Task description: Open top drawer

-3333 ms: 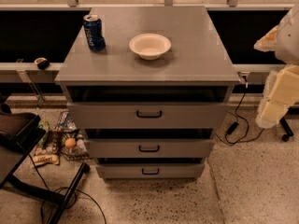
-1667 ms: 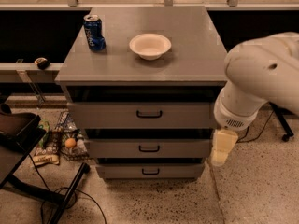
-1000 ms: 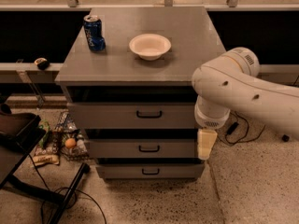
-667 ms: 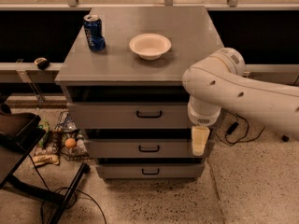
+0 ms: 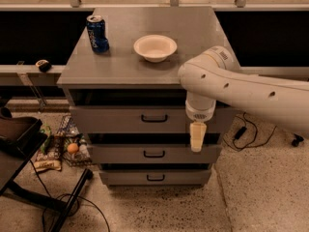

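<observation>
The top drawer (image 5: 116,121) is the tallest grey front under the cabinet top, with a small black bar handle (image 5: 154,118) at its centre. It sits pushed in, with a dark gap above it. Two shorter drawers, the middle drawer (image 5: 120,154) and the bottom drawer (image 5: 125,178), lie below it. My gripper (image 5: 196,142) hangs pointing down from the white arm (image 5: 241,88). It is in front of the right part of the top drawer, to the right of the handle and a little lower, at the gap above the middle drawer.
A blue soda can (image 5: 97,33) and a white bowl (image 5: 155,47) stand on the cabinet top (image 5: 203,28). Snack bags and an orange (image 5: 72,148) lie on the floor at left beside a black stand (image 5: 24,144). Cables (image 5: 241,132) trail at right.
My arm has swung in from the right edge across the cabinet front. The gripper has moved left, from beside the cabinet to in front of the top drawer's right side. The drawers have not moved.
</observation>
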`<state>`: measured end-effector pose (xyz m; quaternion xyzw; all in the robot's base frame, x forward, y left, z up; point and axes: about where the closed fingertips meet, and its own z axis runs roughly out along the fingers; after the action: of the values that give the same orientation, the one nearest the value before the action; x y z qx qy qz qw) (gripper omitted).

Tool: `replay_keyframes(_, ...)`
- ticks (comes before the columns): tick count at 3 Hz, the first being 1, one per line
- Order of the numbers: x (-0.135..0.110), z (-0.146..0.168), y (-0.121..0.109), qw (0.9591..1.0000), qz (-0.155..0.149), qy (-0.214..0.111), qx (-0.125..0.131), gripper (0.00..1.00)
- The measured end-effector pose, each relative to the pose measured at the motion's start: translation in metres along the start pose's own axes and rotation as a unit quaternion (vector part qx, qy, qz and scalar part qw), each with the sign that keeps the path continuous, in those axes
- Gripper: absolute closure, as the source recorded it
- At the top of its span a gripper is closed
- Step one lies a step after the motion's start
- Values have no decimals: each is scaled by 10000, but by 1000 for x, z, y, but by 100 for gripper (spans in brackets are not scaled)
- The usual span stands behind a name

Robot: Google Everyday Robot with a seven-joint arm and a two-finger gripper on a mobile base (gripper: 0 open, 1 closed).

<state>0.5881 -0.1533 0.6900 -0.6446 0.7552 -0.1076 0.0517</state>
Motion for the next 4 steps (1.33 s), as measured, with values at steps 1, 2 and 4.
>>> replay_keyframes(1,-3,11,-11,9999,129,-53,-102,0)
replay_keyframes(2,0,15,-15,9990,366,-222,-154,18)
replay_keyframes(4,24,10,3,9960,798,-292,-262,73)
